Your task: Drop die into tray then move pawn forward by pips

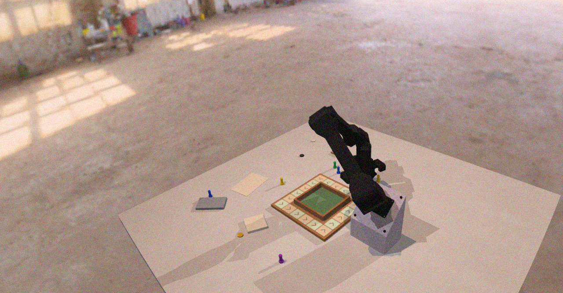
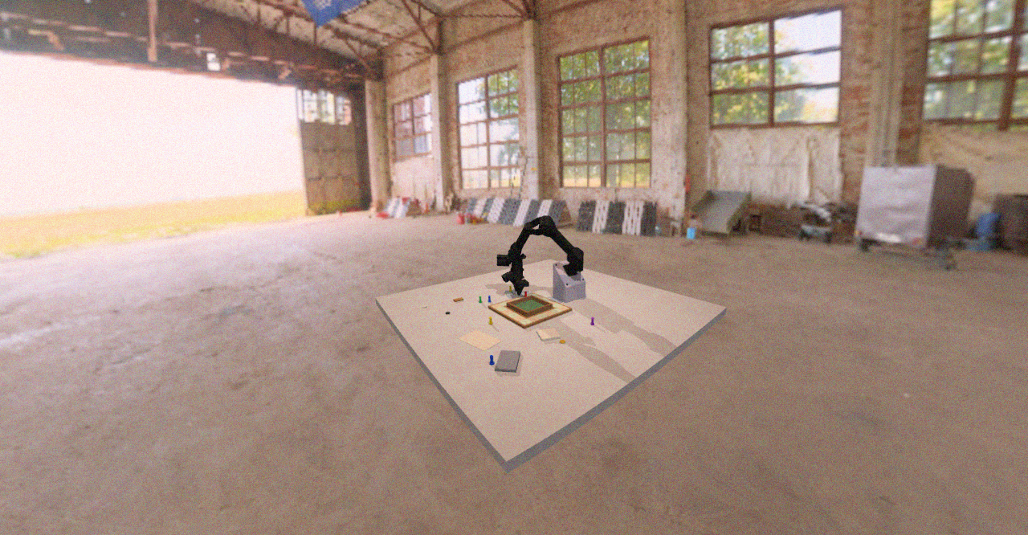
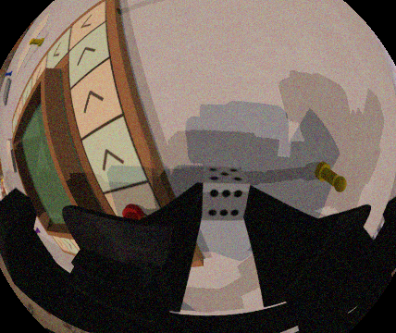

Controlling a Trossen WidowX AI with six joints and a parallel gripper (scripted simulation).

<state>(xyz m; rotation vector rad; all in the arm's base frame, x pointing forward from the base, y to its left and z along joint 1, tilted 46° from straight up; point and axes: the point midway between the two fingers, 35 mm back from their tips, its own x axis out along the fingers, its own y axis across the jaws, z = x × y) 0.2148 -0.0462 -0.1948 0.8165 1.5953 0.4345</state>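
My gripper [image 3: 222, 190] [image 2: 520, 292] is shut on the white die [image 3: 224, 203], low beside the board [image 1: 281, 203] [image 3: 101, 111]. Black fingers touch both sides of the die. Its face towards the wrist camera shows six black pips, and its foreshortened upper face shows five. Whether it touches the table I cannot tell. The red pawn [image 3: 133, 212] [image 2: 525, 294] stands on a board square just left of my fingers, partly hidden by the left one. The green-floored tray [image 1: 308, 211] [image 3: 59, 116] has brown walls and holds nothing visible. In the top view the arm hides the gripper, die and red pawn.
A yellow pawn [image 3: 331, 177] [image 1: 378, 178] lies close right of the gripper in the wrist view. Green [image 1: 334, 164] and blue [image 1: 338, 170] pawns stand behind the board. Another yellow pawn [image 1: 281, 181], a purple pawn [image 1: 280, 258] and a grey slab [image 1: 211, 203] are farther off.
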